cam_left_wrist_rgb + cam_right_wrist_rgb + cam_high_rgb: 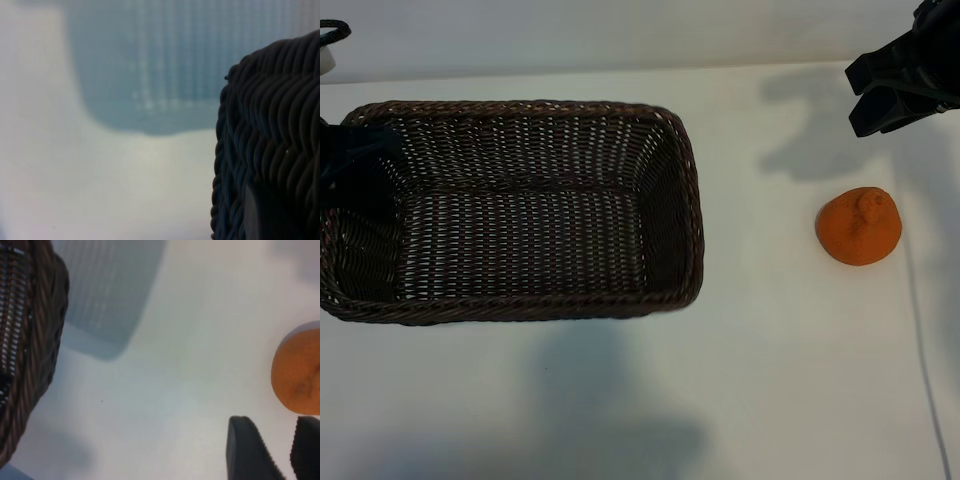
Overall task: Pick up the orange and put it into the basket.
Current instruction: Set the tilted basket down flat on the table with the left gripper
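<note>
The orange (858, 228), small and round with a knob on top, sits on the white table at the right, well apart from the basket (520, 308). The dark brown wicker basket fills the left half and holds nothing. My right gripper (853, 100) hovers behind the orange, open, with nothing between its fingers. In the right wrist view the orange (297, 372) lies just beyond the gripper (274, 422), and the basket (35, 340) looms large along the left edge. My left gripper (355, 165) sits at the basket's left end. Its wrist view shows the braided rim (270, 125) pressed against one finger (254, 215).
A thin cable (925, 350) runs along the table's right side, past the orange. A black loop and a white object (330, 45) sit at the far left corner. Bare white table lies between basket and orange.
</note>
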